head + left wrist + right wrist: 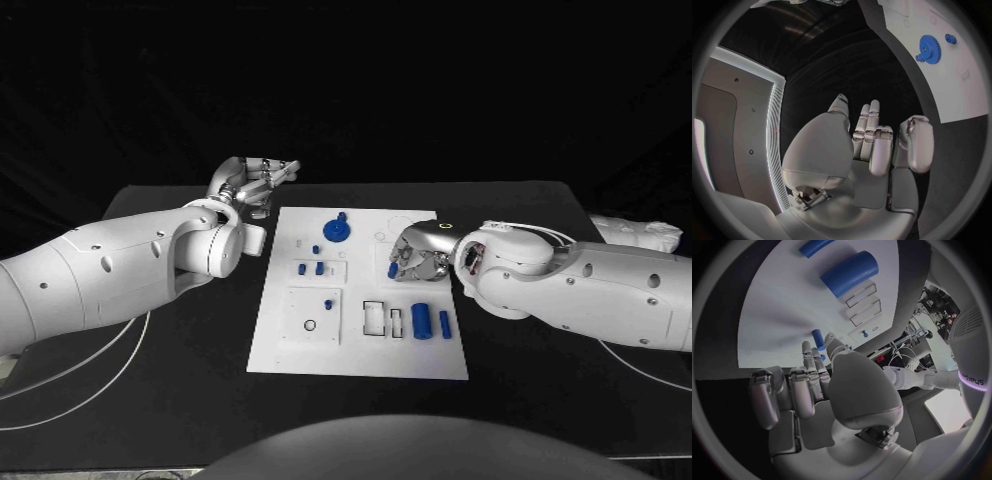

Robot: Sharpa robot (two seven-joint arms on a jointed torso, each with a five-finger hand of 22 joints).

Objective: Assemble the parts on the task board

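Observation:
The white task board (pixel 361 345) lies in the middle of the table. On it are a blue gear (pixel 336 229), several small blue pegs (pixel 310 268), a thick blue cylinder (pixel 421 320) and a slim blue pin (pixel 444 323). My right hand (pixel 421 255) hovers over the board's right side. Its fingertips (pixel 807 347) reach down beside a short blue peg (pixel 819 339) that stands on the board (pixel 773 305); I see no grip on it. My left hand (pixel 253 183) is off the board's back left corner, fingers loosely apart and holding nothing (pixel 873 145).
Empty rectangular slots (pixel 384 318) and a black ring (pixel 310 326) sit in the board's front half. A white bundle (pixel 642 233) lies at the table's right edge. Cables (pixel 87 380) trail over the table's left front. The gear (pixel 929 48) lies some way from my left hand.

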